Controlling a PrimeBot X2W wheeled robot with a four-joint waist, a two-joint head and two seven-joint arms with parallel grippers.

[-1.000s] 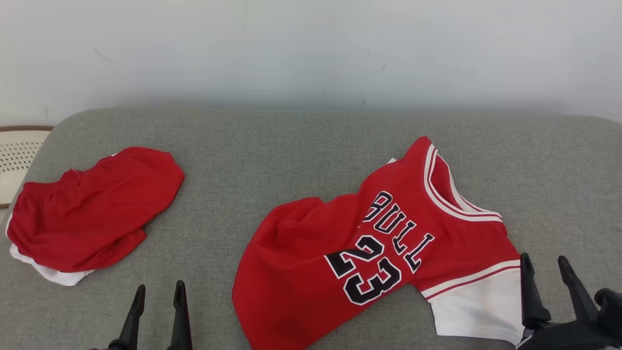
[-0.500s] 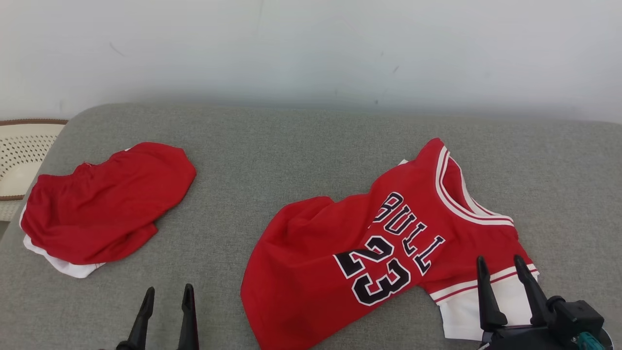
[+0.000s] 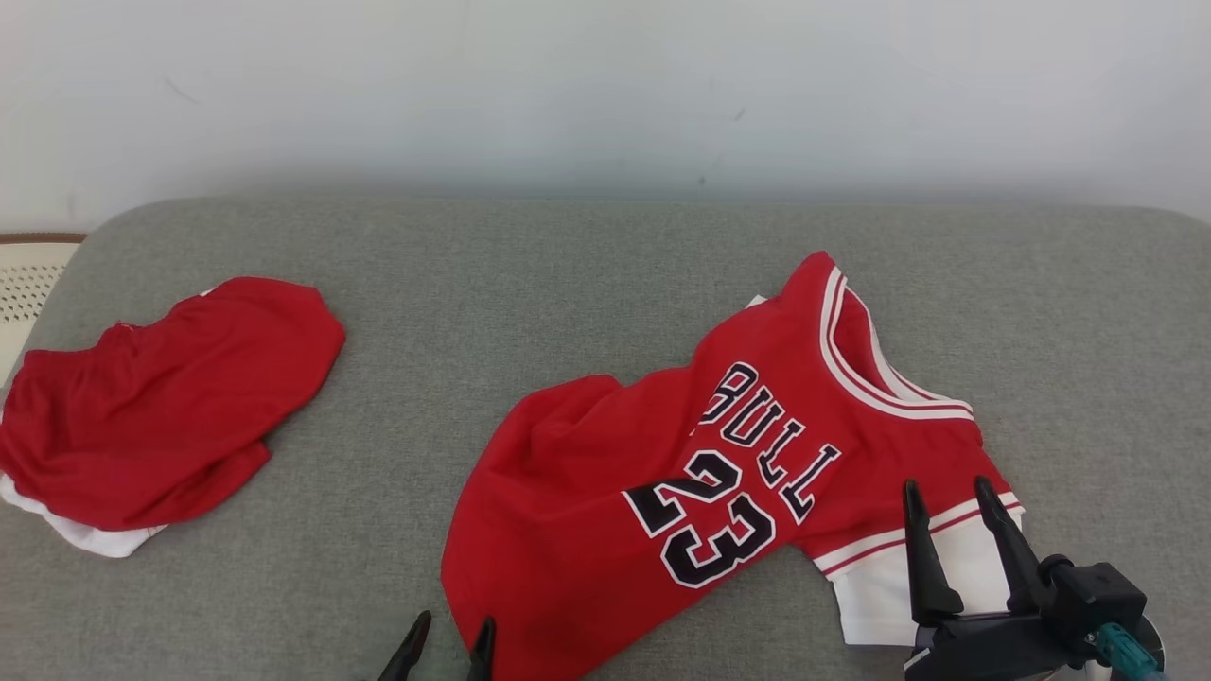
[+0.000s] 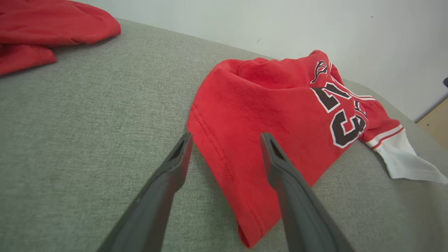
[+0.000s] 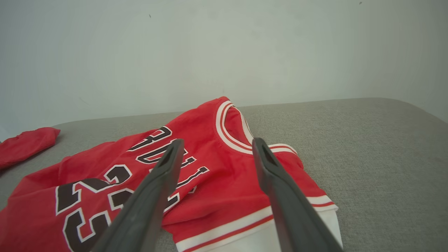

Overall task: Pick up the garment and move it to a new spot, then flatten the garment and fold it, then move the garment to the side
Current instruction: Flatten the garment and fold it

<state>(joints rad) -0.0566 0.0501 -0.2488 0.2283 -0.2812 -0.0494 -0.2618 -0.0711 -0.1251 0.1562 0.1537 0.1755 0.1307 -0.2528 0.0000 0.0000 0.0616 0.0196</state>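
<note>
Two hands, both open, nothing held. Left hand sits low at the bottom edge of the head view, fingers spread, tips right at the hem corner of the red jersey. In the left wrist view one finger is on the bare side of the grey surface and the other is over red cloth, so the hem edge lies between them. Contact with the cloth: cannot tell. Right hand is also spread wide, over the white sleeve and its red-white trim, pointing toward the collar. Above it or touching: cannot tell.

Jersey lies right of centre on the surface, print up ("BULL", 23), skewed diagonally. Hem end is bunched and humped, one sleeve lies out flat. Not flattened, not folded. Well apart at the left: second red garment, white showing beneath it. A cream perforated item is at the far left edge.

Judgement: this is the pick-up step, just pre-grasp. The hands are at opposite ends, hem corner and sleeve. Next, only the left needs to close on a clean edge; the right stays open. Risks: left hand pinches only the top layer or slips off the hem.
</note>
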